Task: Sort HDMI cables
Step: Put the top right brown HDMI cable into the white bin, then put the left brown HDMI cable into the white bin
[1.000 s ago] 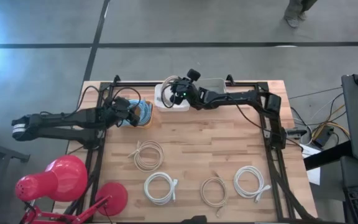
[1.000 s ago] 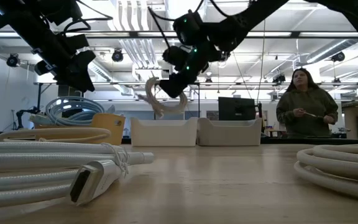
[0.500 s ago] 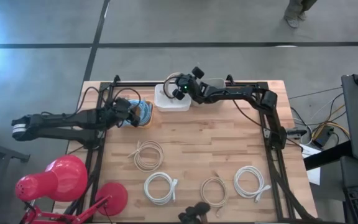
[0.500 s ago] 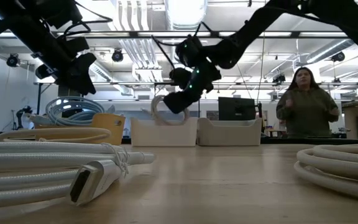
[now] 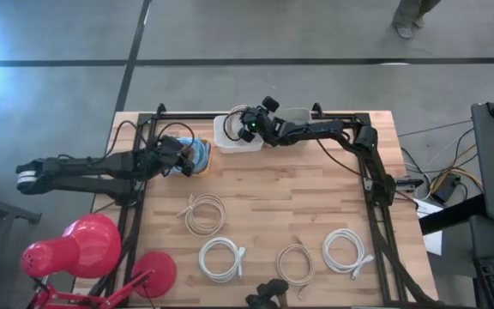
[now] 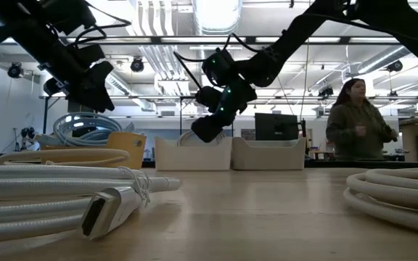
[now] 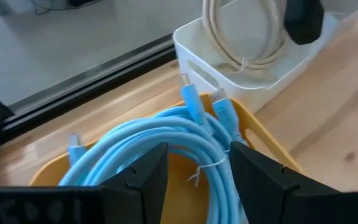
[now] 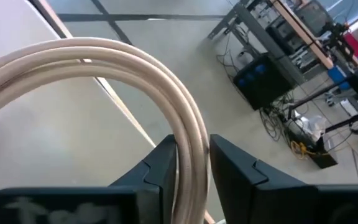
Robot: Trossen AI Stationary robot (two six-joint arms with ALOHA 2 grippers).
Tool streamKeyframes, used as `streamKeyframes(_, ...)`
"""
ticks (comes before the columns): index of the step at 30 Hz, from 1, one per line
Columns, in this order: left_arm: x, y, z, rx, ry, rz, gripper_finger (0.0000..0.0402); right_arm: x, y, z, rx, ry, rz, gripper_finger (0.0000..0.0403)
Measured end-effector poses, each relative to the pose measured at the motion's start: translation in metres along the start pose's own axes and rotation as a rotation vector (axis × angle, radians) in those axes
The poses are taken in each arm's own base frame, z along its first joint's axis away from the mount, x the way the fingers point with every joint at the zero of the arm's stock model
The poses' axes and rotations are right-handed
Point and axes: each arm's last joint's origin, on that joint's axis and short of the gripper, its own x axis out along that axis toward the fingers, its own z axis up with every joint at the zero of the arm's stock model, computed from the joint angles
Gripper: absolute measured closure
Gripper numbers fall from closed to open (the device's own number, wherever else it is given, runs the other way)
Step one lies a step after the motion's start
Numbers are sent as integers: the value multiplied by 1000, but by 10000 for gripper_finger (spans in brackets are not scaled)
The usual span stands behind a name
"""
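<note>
Here I see the butcher-block table, four pale coils loose along its near half. My right gripper pinches a smooth beige coil, hanging upright inside the white bin. My left gripper hovers with fingers parted over glossy blue cables in the yellow bin.

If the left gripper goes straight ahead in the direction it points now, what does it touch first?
Most likely the light blue cables coiled in the yellow bin, which lie directly ahead of the left gripper with its jaws open. The depth is hard to judge, so how soon it would touch is unclear.
</note>
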Motion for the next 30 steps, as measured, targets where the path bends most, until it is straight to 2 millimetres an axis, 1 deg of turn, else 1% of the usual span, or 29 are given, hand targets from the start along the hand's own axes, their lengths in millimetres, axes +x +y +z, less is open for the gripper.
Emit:
streamKeyframes(2, 0, -2, 2, 0, -6, -34, 225, -2, 0, 1, -24, -4, 1, 299)
streamKeyframes(4, 0, -5, 4, 17, -13, -103, 225, -4, -1, 3, -34, -9, 3, 292)
streamKeyframes(9, -3, -16, 11, 78, -14, -376, 225, -12, -6, 12, -37, -28, 2, 281)
streamKeyframes(12, -5, -21, 9, 115, 23, -524, 225, -21, -11, 18, -43, -38, 27, 277)
streamKeyframes(14, -5, -25, 5, 138, 57, -588, 225, -29, -14, 23, -43, -50, 81, 277)
streamKeyframes(19, 0, -42, -10, 239, 112, -664, 225, -57, -22, 38, -11, -93, 256, 283)
streamKeyframes(24, 1, -68, -22, 387, 85, -724, 225, -91, -40, 49, -3, -68, 311, 284)
streamKeyframes(27, 4, -79, -31, 486, 86, -693, 225, -115, -50, 51, 0, -27, 345, 282)
streamKeyframes(30, 11, -84, -40, 530, 114, -625, 225, -139, -57, 51, 7, 16, 383, 284)
